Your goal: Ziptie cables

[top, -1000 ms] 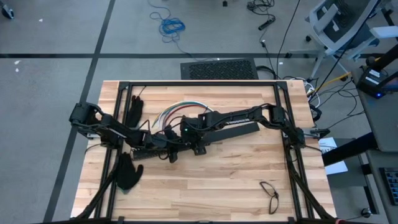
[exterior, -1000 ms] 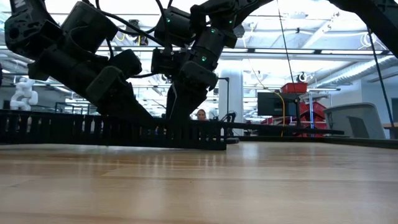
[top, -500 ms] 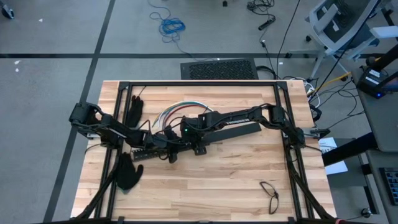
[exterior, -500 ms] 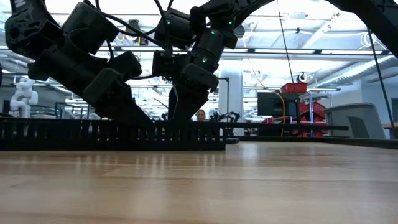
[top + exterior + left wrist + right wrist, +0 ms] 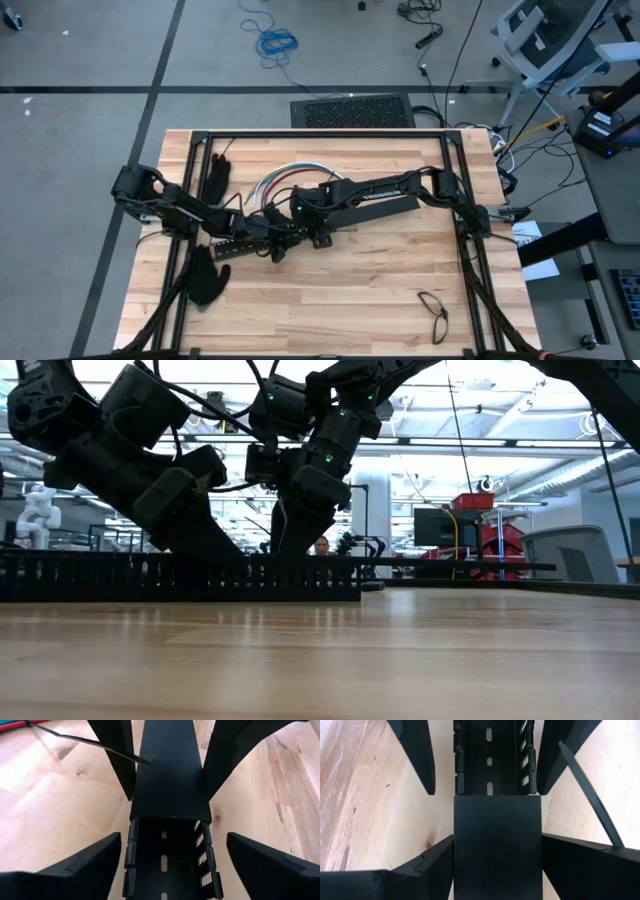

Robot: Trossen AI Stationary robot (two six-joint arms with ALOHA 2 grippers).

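Wooden surface (image 5: 380,270) carries a black slotted bar (image 5: 300,232) mid-way. Left gripper (image 5: 167,865) and right gripper (image 5: 492,865) straddle it, jaws spread. One ziptie (image 5: 95,744) lies beside them; cables (image 5: 285,180) curl behind, near the far edge.

Slotted duct (image 5: 262,243) mid-table; cables (image 5: 285,179) behind it; glasses (image 5: 433,309) near front right corner.

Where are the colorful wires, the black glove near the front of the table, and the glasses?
cables (image 5: 280,178): high view, top of the wire loop.
black glove (image 5: 207,278): high view, the palm.
glasses (image 5: 433,312): high view, where the frame folds.
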